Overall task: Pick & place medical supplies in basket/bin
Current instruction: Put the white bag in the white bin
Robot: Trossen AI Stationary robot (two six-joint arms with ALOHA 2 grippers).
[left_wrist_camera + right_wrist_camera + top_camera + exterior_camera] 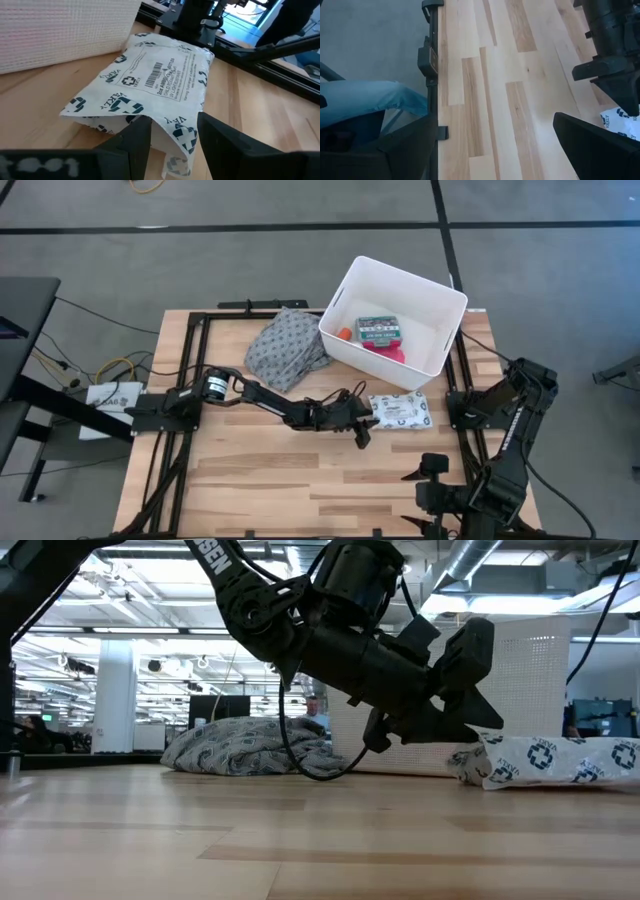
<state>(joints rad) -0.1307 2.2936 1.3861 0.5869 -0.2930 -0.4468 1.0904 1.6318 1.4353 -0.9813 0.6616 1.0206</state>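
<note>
White patterned soft pack [400, 410] flat, long axis across table, left pincer [170, 137] spread astride its corner

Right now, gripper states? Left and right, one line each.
Left gripper: open, fingers either side of the edge of the white patterned soft pack, not clamped.
Right gripper: open, empty, parked at the table's near right corner.

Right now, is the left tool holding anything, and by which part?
Not clearly held: the left tool straddles the near corner of the white patterned soft pack, which lies on the table.
</note>
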